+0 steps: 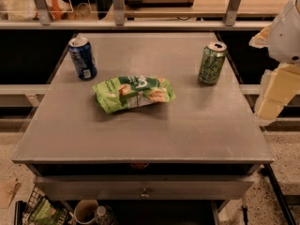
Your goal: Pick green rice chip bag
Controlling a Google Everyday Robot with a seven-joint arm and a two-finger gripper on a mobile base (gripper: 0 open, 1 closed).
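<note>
The green rice chip bag [133,93] lies flat on the grey table [187,130], a little left of the middle. It is crinkled light green with tan chip pictures and a dark-green logo. My gripper [274,95] hangs at the right edge of the view, beyond the table's right side, well away from the bag. The white arm [288,32] rises above it.
A blue soda can [83,57] stands at the table's back left. A green soda can [211,63] stands at the back right. A railing and a wooden counter [159,13] run behind the table. A drawer front [145,187] sits below the front edge.
</note>
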